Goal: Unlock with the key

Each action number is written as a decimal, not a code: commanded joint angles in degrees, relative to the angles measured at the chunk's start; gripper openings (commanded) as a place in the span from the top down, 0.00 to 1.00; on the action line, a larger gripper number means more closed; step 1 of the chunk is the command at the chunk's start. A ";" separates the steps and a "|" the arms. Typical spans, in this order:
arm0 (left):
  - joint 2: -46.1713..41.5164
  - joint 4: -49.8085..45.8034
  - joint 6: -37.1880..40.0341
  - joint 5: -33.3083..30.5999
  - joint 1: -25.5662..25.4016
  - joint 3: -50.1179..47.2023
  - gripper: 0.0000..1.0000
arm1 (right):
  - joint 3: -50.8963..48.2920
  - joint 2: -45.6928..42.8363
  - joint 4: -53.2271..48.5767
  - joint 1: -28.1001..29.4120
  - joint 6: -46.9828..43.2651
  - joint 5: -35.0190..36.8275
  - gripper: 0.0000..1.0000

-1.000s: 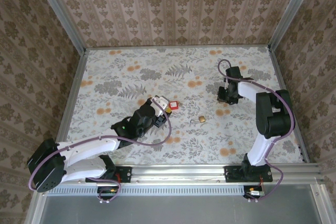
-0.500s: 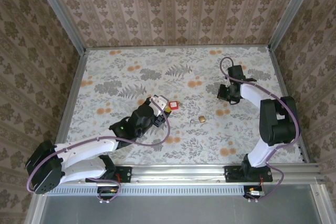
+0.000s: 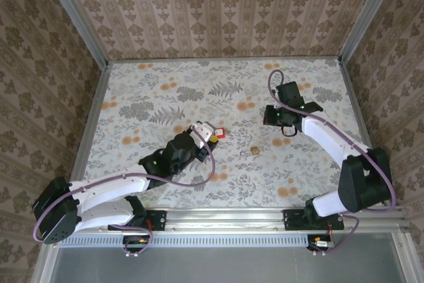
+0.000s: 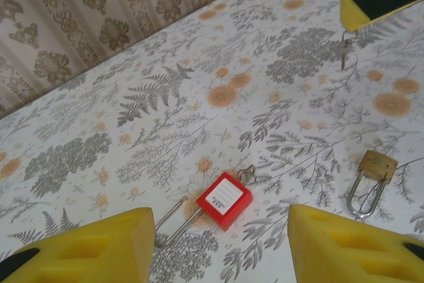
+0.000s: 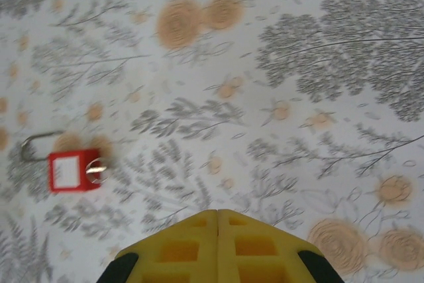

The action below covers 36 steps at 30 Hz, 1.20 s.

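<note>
2 arms over a desk (image 3: pixel 146 97) w/ matte floral-print cover. L gripper (image 3: pixel 205 134): jaws open, blocky yellow pads (image 4: pixel 99 250) w/ moulded recesses standing wide apart. The red padlock lies flat on the desk just at 3 o'clock of that gripper in top view, apart from both pads. It has a squarish glossy red plastic body w/ white label. Thin silvery metal runs out toward 8 o'clock in L wrist view and looks like a narrow loop.

Small brass padlock (image 4: pixel 376 164), boxy body + bright wire U shackle, lies near the red one at its 4 o'clock, not touching. R gripper (image 5: pixel 217 226): jaws closed, yellow pads (image 5: pixel 179 253) pressed flush, approx 1 o'clock of the brass padlock, well apart from the red one. L wrist view: tiny silvery key-shaped bit (image 4: pixel 344 48) right under the R tip; pinched, not lying on desk.
</note>
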 commanded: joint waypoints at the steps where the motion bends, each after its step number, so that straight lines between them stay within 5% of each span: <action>1: 0.76 4.29 0.26 2.37 -0.70 -0.56 0.46 | 3.61 -4.56 -6.25 3.07 0.97 2.65 1.00; 19: 9.88 21.13 3.58 8.90 -3.34 2.97 0.49 | 14.65 -11.05 -12.68 17.72 3.93 5.36 1.00; 36: 21.04 43.77 5.62 14.81 -1.42 3.34 0.53 | 14.27 -13.84 -11.20 20.40 6.41 2.47 1.00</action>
